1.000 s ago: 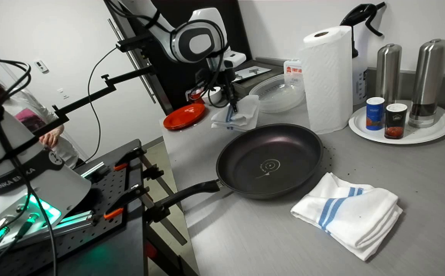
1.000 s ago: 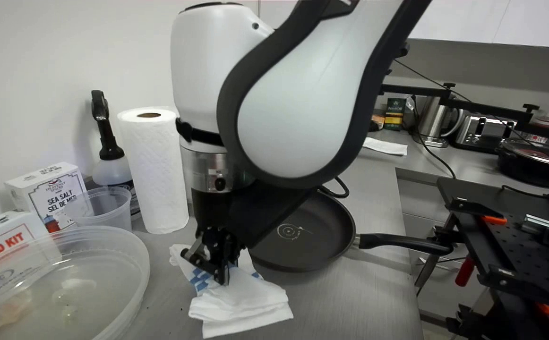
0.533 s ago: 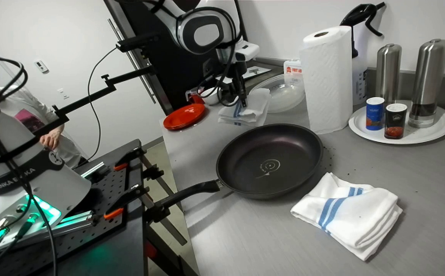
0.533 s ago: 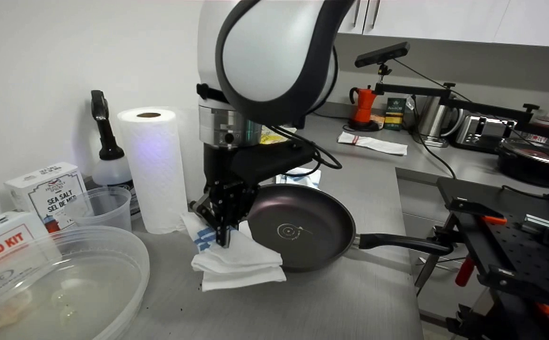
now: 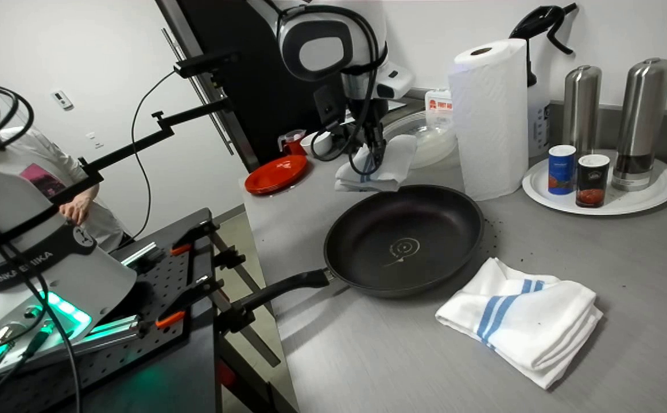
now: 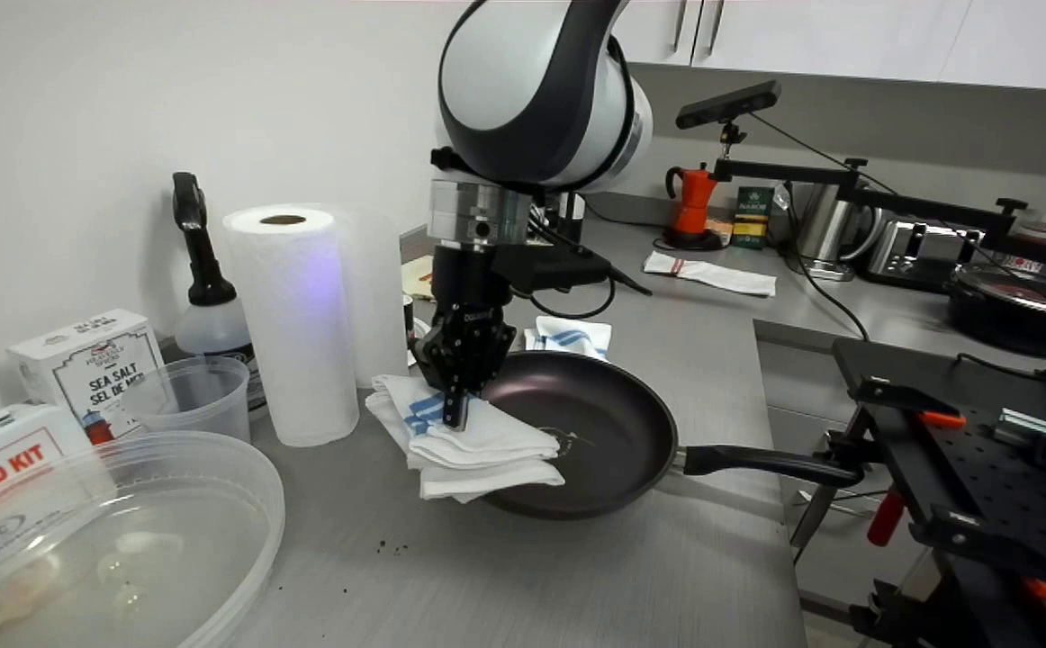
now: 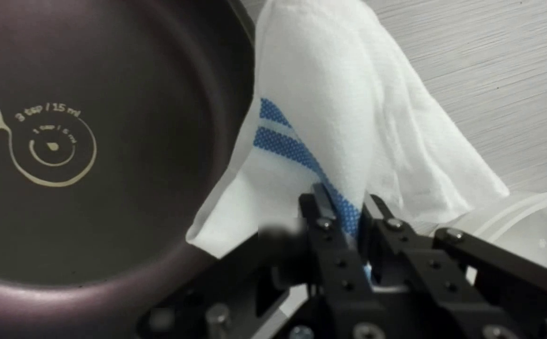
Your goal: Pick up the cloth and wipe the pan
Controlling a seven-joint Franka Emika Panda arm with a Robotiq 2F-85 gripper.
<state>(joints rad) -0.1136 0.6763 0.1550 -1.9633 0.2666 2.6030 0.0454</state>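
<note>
In an exterior view the clear tub [image 6: 199, 540] sits on the table [image 6: 649, 576], left of the hand [image 6: 456, 416] and in front of it; the paper towel roll [image 6: 293, 333] stands upright, also left of the hand and apart from it. Next along, the hand points down and grips the folded white cloth [image 6: 491, 447]; in the wrist view its fingers [image 7: 332, 245] pinch a blue-striped fold, loose layers drooping to both sides. Cloth looks lifted off the table, one corner overlapping the edge of the pan [image 7: 113, 212] as seen from the wrist; contact there: cannot tell. Just right of the hand the pan lies flat on the table, a second folded cloth [image 6: 570, 337] beyond it, ungripped, and the pan handle [image 6: 770, 463] running off to the right, away from the hand. Status: pick-up judged complete, hold apparently firm. Wiping judged not yet begun: most of the cloth hangs beside the pan, under the hand, none seen pressed on the base. Remaining, by the task sentence: bring the cloth over the pan, lower until it bears on the base, stroke across. Likely snag: the drooping layers may catch the rim or fold under on the way in.
</note>
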